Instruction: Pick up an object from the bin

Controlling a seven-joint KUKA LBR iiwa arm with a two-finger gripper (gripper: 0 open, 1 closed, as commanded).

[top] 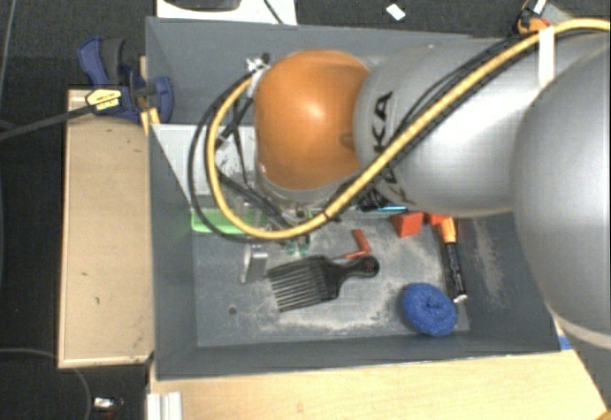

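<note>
My gripper (253, 261) shows as a grey metal tip under the arm's orange cover, low over the bin floor at centre left. Just to its right lies a black wide-toothed comb (304, 283), teeth toward the front wall and handle pointing right. A small red piece (360, 241) lies by the comb's handle. A green flat thing (204, 220) peeks out at the left, behind the gripper. Nothing shows in the gripper's hold.
A blue fuzzy ball (428, 309) sits at the front right. An orange-and-black pen (452, 263) and an orange block (409, 223) lie to the right of the comb. The arm and its cables hide the back half of the bin.
</note>
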